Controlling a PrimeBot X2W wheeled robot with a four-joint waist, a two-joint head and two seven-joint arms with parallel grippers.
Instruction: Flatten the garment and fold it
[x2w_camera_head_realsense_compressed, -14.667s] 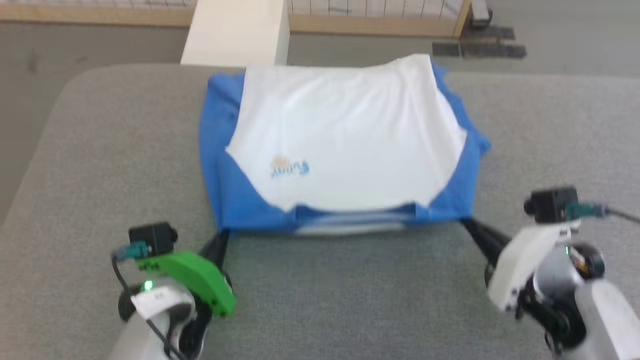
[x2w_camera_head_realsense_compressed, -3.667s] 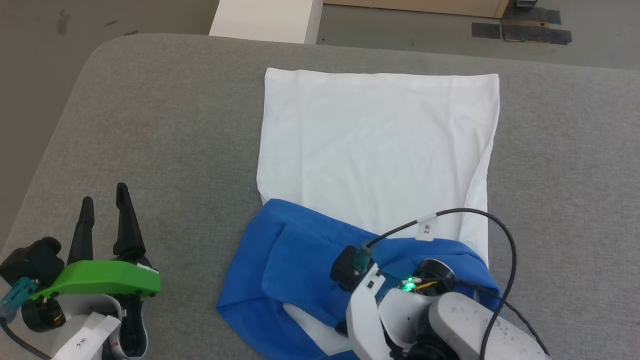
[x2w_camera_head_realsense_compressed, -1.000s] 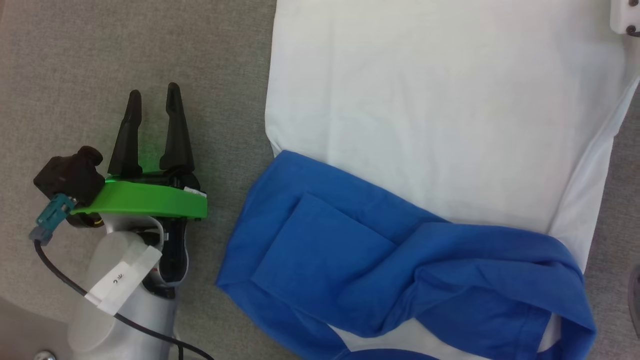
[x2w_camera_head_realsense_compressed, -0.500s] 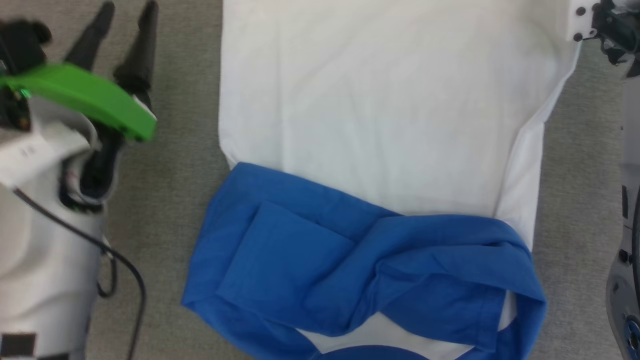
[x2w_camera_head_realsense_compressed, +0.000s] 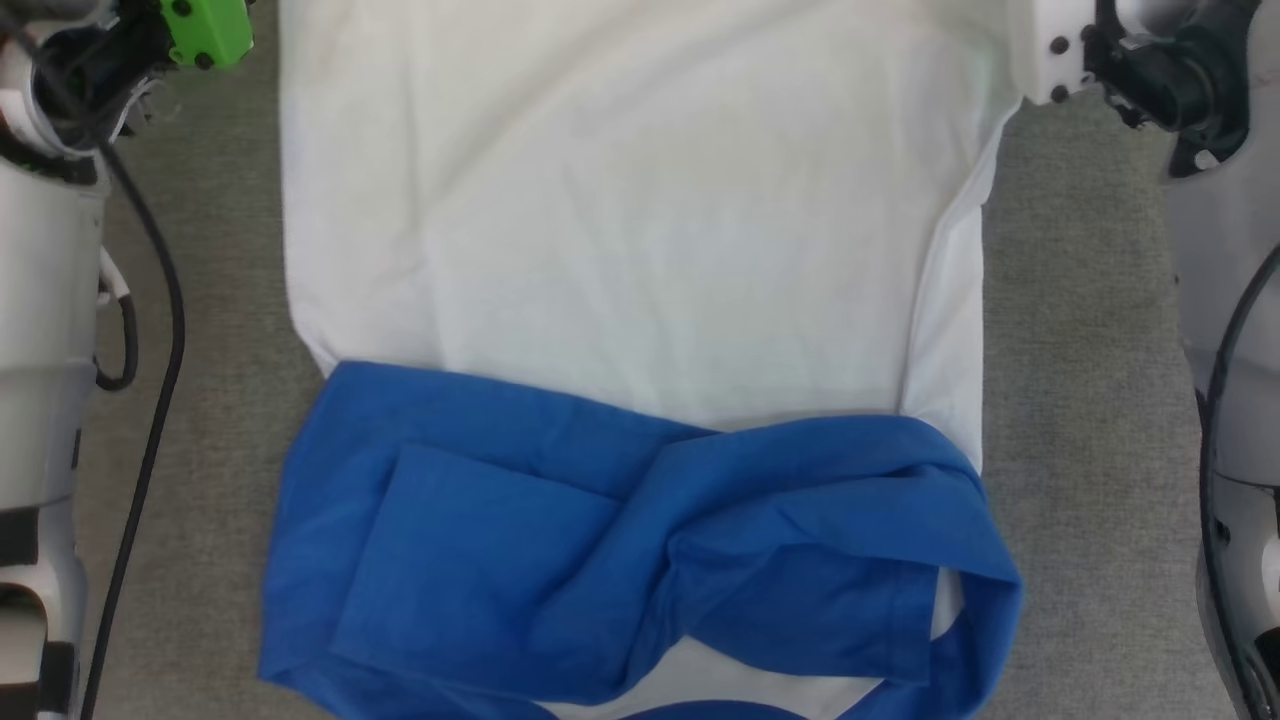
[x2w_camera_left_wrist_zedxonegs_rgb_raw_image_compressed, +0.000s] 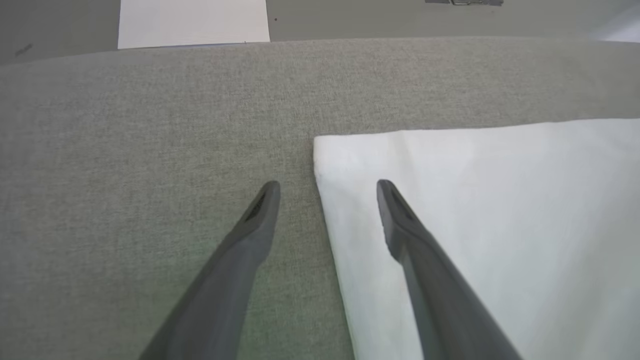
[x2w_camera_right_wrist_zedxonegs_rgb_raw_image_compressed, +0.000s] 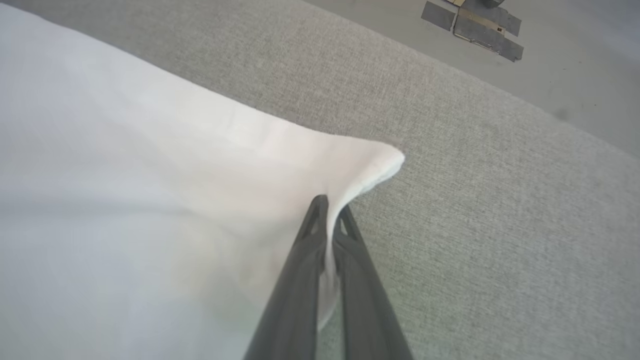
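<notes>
The garment (x2w_camera_head_realsense_compressed: 630, 230) lies on the grey table, its white body spread toward the far side and its blue sleeves (x2w_camera_head_realsense_compressed: 620, 560) folded across the near end. In the left wrist view my left gripper (x2w_camera_left_wrist_zedxonegs_rgb_raw_image_compressed: 327, 187) is open, its two fingers straddling the side edge of the garment (x2w_camera_left_wrist_zedxonegs_rgb_raw_image_compressed: 475, 200) near the far left corner. In the right wrist view my right gripper (x2w_camera_right_wrist_zedxonegs_rgb_raw_image_compressed: 327, 207) is shut on the garment (x2w_camera_right_wrist_zedxonegs_rgb_raw_image_compressed: 150, 190), pinching the white cloth just behind its far right corner, which is lifted into a peak.
The grey cloth-covered table (x2w_camera_left_wrist_zedxonegs_rgb_raw_image_compressed: 125, 150) extends around the shirt. A white block (x2w_camera_left_wrist_zedxonegs_rgb_raw_image_compressed: 192, 22) stands on the floor beyond the far edge. Dark tape patches (x2w_camera_right_wrist_zedxonegs_rgb_raw_image_compressed: 472, 25) mark the floor past the table. Both pale forearms (x2w_camera_head_realsense_compressed: 40, 300) flank the shirt in the head view.
The head camera has tilted down and closer. My left gripper has moved forward to the far left corner. My right gripper has closed on the far right corner.
</notes>
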